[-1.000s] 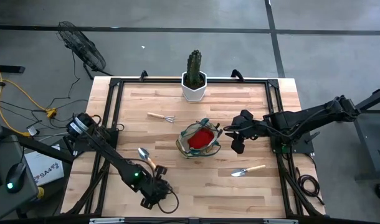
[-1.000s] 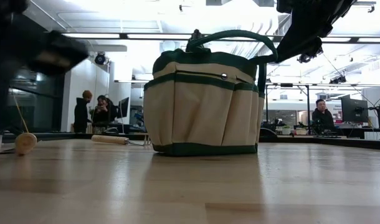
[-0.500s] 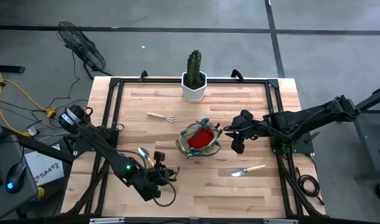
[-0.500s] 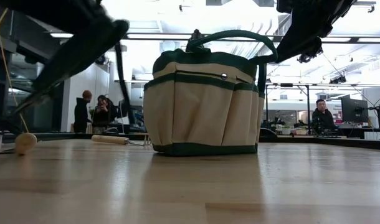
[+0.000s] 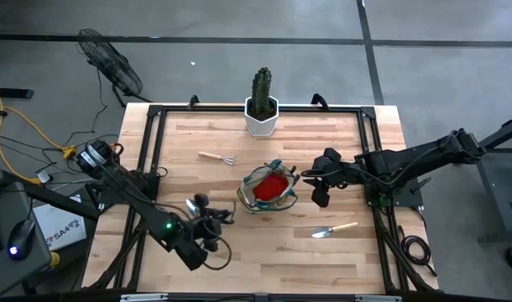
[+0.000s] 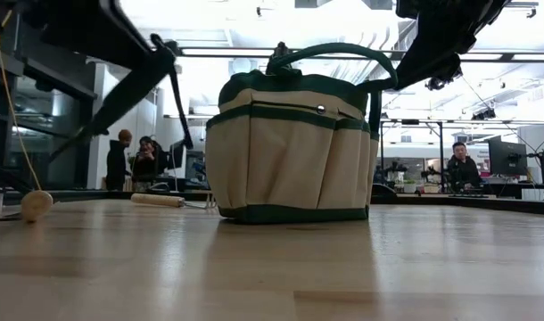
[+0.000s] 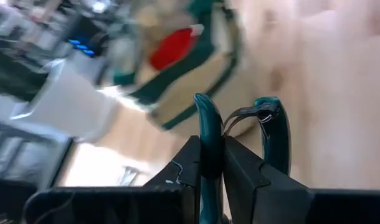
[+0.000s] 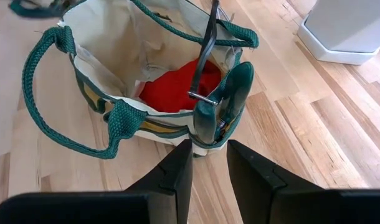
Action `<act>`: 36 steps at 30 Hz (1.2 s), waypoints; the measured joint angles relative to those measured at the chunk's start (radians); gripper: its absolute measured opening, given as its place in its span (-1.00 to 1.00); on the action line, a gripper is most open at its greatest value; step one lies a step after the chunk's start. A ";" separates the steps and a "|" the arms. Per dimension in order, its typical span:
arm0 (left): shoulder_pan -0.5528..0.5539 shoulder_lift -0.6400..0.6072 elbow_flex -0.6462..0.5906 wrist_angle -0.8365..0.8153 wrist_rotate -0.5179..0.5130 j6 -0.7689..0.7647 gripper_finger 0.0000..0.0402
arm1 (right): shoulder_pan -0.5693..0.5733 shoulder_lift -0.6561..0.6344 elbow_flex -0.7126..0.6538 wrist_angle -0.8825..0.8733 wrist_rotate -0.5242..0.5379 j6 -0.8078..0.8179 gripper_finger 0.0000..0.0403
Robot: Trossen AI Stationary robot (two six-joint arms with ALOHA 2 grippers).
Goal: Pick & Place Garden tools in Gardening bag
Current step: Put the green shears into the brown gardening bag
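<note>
No legible text, label, brand, number or sign appears anywhere in these views of the table and the room behind, except the printed letters on the white box beside the table

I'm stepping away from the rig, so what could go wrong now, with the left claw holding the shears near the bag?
1. The left claw seems to grip the pruning shears by one handle only; they could swing or slip out.
2. The gardening bag has a wide-open mouth, with loop handles around it and the red glove inside; the shears may snag.
3. The right claw sits at the bag's rim, so the arms could collide.
</note>
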 joint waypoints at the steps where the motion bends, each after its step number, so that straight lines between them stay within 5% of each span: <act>1: -0.014 -0.001 0.000 -0.039 -0.039 -0.044 -0.82 | 0.000 0.000 0.000 0.000 0.000 0.000 -0.55; 12: -0.198 -0.007 -0.007 -0.520 -0.391 -0.723 -0.82 | 0.000 0.000 0.000 0.001 0.003 -0.002 -0.55; 16: -0.229 -0.007 -0.073 -0.554 -0.518 -0.932 -0.82 | 0.000 0.000 0.000 0.002 0.003 -0.009 -0.55; 20: -0.225 -0.007 -0.166 -0.525 -0.537 -1.111 -0.82 | 0.000 0.000 0.000 0.008 0.003 -0.019 -0.55; 36: -0.110 -0.007 -0.246 -0.302 -0.537 -1.212 -0.82 | 0.000 0.000 0.000 0.009 0.003 -0.019 -0.55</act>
